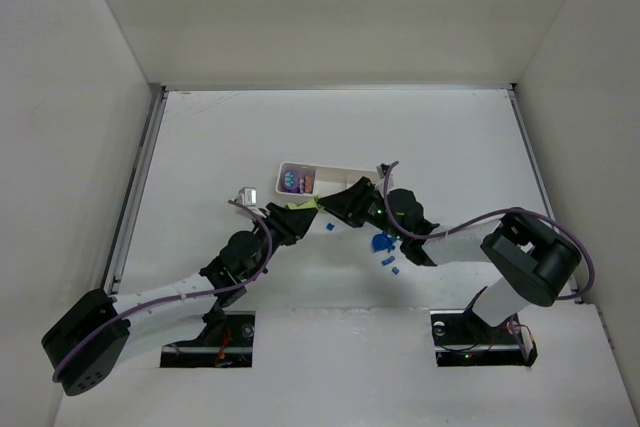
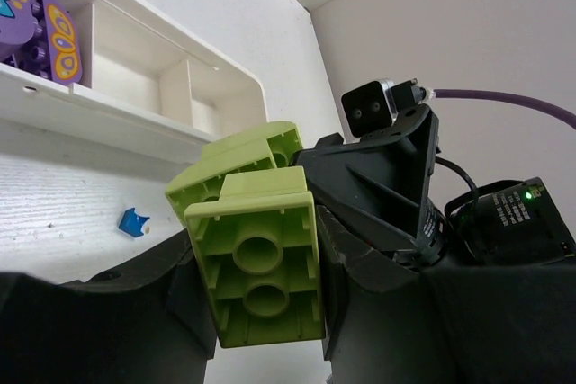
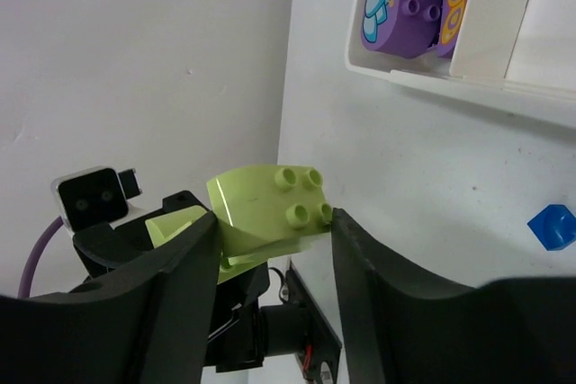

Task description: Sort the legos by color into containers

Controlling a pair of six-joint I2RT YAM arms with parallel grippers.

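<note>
A yellow-green lego [image 1: 313, 205] hangs well above the table in front of the white tray [image 1: 335, 168]. My left gripper [image 1: 300, 215] is shut on its lower block [image 2: 256, 258]. My right gripper [image 1: 336, 209] clamps the studded sloped part [image 3: 270, 209] from the other side. A purple lego [image 1: 297, 182] with butterfly prints lies in the tray's left compartment and also shows in the left wrist view [image 2: 54, 38] and the right wrist view [image 3: 409, 2]. Small blue legos [image 1: 380, 242] lie on the table under the right arm.
The tray's other compartments [image 2: 153, 69] show nothing inside. One blue piece [image 2: 133, 221] lies just in front of the tray's near wall [image 2: 108, 119]; it also shows at the right wrist view's edge. White walls enclose the table on three sides.
</note>
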